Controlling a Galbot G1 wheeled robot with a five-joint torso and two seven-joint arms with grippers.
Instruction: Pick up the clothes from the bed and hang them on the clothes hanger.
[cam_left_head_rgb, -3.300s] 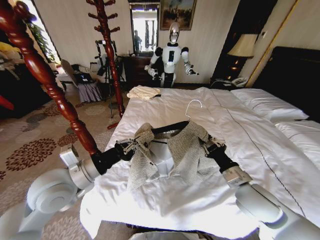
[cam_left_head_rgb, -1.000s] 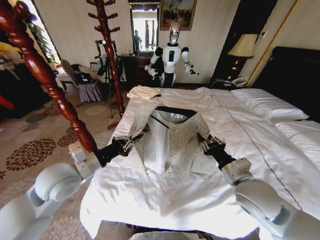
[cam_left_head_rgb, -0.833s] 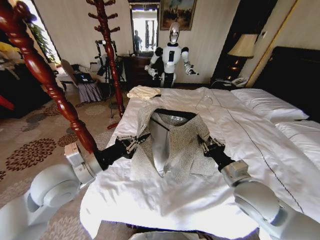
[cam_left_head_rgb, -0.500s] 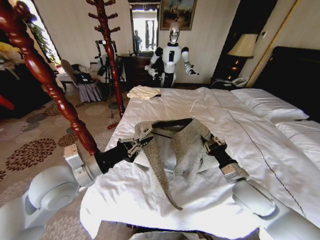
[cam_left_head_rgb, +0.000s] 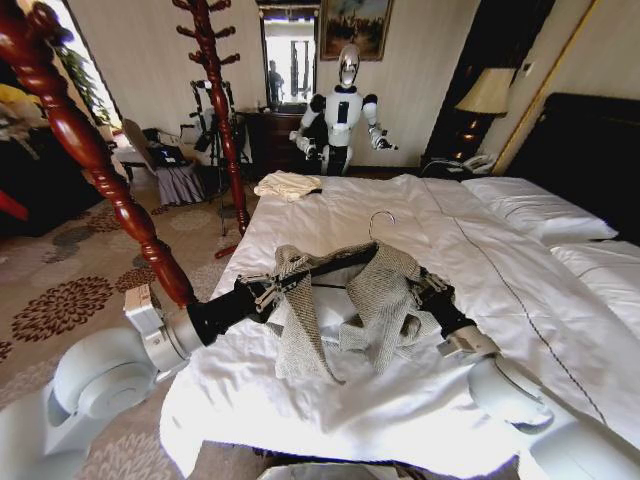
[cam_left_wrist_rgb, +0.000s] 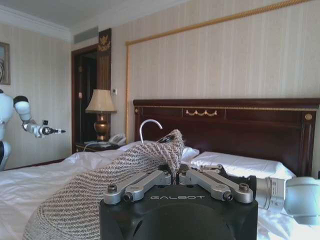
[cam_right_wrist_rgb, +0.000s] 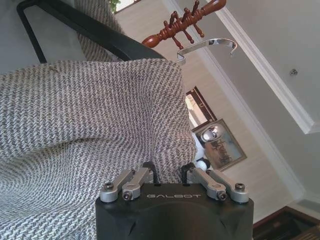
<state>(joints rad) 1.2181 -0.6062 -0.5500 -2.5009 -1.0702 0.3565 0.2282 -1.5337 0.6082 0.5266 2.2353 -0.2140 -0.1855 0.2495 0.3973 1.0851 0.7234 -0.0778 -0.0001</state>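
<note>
Grey-beige jacket (cam_left_head_rgb: 375, 300) on black hanger (cam_left_head_rgb: 335, 262), raised above white bed (cam_left_head_rgb: 520, 270), pinched by left gripper (cam_left_head_rgb: 268, 290) and right gripper (cam_left_head_rgb: 428, 290).

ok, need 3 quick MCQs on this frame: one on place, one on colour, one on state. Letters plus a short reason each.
1. Where is the small cream folded cloth?
A. On the far part of the bed, near its left edge
B. On the carpet
C. Draped on the coat stand

2. What colour is the hanger's shoulder bar?
A. White
B. Black
C. Reddish-brown

3. What is the state of the jacket?
A. Flat on the duvet, untouched
B. Held up off the bed by both grippers, on the hanger
C. Hung on the coat stand

Answers:
1 A: the cream cloth lies on the bed beyond the jacket.
2 B: the hanger bar is black, its hook pale metal.
3 B: the left gripper and right gripper each pinch a shoulder of the jacket, lifted with its hem trailing on the duvet.
</note>
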